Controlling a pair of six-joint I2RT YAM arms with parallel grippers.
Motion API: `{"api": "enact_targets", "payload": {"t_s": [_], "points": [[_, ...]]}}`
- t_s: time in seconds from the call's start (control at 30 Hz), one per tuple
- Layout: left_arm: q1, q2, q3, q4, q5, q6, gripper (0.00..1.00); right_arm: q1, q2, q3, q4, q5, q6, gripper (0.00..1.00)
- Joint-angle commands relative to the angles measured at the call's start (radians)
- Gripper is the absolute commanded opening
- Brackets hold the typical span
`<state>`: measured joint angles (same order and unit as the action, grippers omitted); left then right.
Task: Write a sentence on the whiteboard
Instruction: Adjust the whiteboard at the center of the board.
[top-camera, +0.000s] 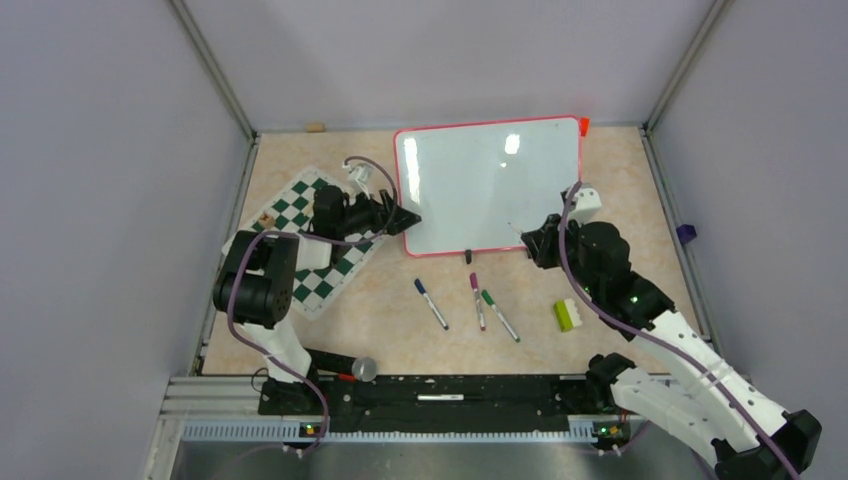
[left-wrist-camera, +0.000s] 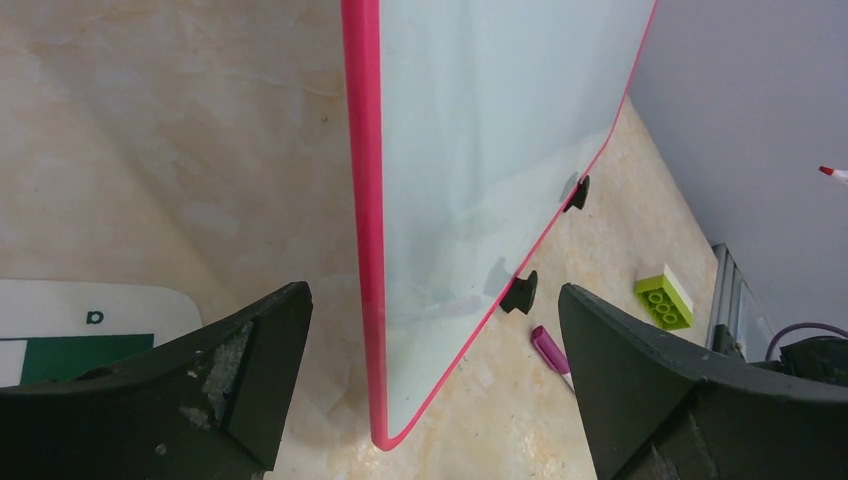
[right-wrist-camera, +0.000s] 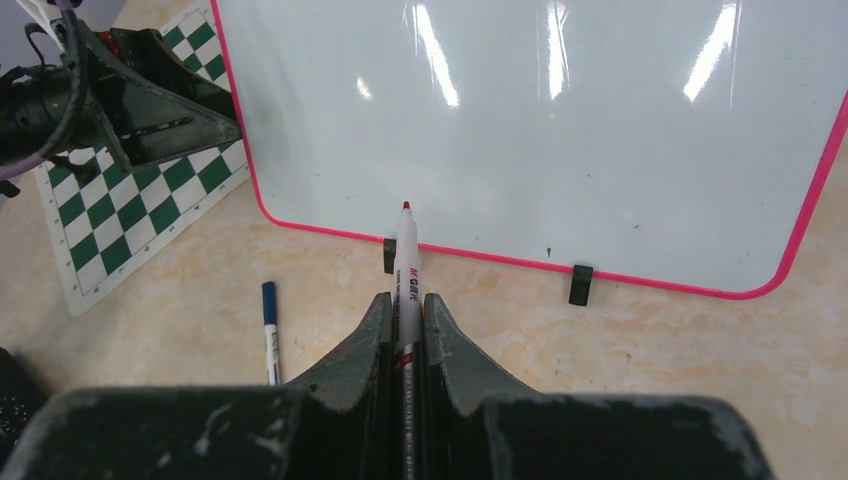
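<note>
Pink-framed and glossy, the whiteboard (top-camera: 490, 185) lies at the far middle of the beige counter (top-camera: 390, 335), with a checkered mat (top-camera: 318, 262) just beside its left edge. From above, the left arm (top-camera: 350, 212) reaches across that mat to the board's left edge, and the right arm (top-camera: 600, 265) sits at its near right corner. A blue marker (top-camera: 431, 303), a purple marker (top-camera: 477, 300), a green marker (top-camera: 500, 315) and a green-and-white block (top-camera: 567, 315) lie nearer.

At the left wrist, the left jaws gape wide with the board's pink edge between them, touching neither side.

At the right wrist, the right jaws are clamped on a red-tipped marker (right-wrist-camera: 406, 262). Its tip is over the board's near edge; I cannot tell whether it touches.
</note>
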<state>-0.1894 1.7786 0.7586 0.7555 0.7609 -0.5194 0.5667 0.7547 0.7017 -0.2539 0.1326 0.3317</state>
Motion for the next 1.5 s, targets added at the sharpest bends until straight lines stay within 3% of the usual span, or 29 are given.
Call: {"api": "enact_targets", "payload": {"t_s": [0.0, 0.3, 0.5, 0.87, 1.07, 1.23, 1.47], "points": [[0.011, -0.015, 0.028, 0.119, 0.072, -0.048, 0.99, -0.010, -0.021, 0.037, 0.033, 0.007, -0.006, 0.00], [0.011, 0.031, 0.052, 0.154, 0.171, -0.066, 0.99, -0.010, -0.010, 0.021, 0.003, 0.011, 0.036, 0.00], [0.012, 0.080, 0.072, 0.269, 0.246, -0.161, 0.99, -0.010, 0.004, 0.047, -0.075, -0.018, 0.051, 0.00], [0.042, 0.152, 0.137, 0.236, 0.293, -0.174, 0.99, -0.010, -0.040, 0.055, -0.102, -0.007, 0.049, 0.00], [0.051, 0.234, 0.159, 0.415, 0.377, -0.312, 0.99, -0.010, -0.030, 0.075, -0.095, -0.010, 0.042, 0.00], [0.054, 0.398, 0.243, 0.842, 0.453, -0.678, 0.99, -0.010, -0.026, 0.087, -0.085, -0.029, 0.048, 0.00], [0.066, 0.411, 0.242, 0.864, 0.469, -0.690, 0.99, -0.009, -0.027, 0.078, -0.072, -0.030, 0.046, 0.00]]}}
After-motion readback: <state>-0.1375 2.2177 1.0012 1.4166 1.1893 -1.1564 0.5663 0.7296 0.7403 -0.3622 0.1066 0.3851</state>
